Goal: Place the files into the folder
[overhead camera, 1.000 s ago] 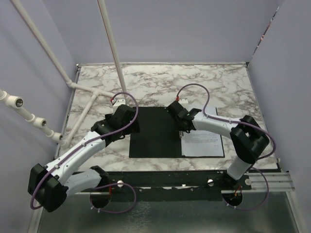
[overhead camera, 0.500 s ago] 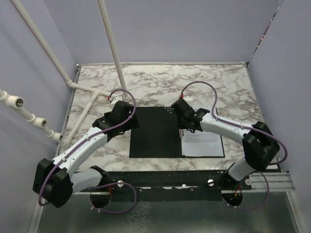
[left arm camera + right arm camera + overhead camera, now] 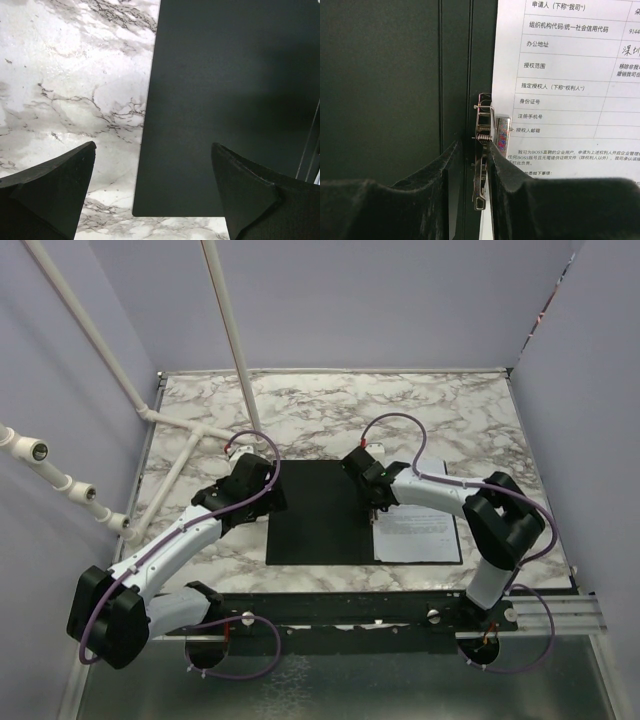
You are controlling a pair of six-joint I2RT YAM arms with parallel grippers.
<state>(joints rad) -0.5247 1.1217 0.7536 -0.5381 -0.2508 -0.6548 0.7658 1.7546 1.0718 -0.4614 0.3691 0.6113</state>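
One sheet [image 3: 560, 75] against folder's [image 3: 380, 75] clip [image 3: 485, 120]

The folder [image 3: 320, 512] lies open, black inside up, the files [image 3: 420, 535] flat on its right half.

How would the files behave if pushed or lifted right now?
Probably floppy: the files look like thin sheets lying flat on the folder. Pushed, they'd likely buckle, not slide, since the clip overlaps their edge. Lifted by a corner, they'd probably droop.
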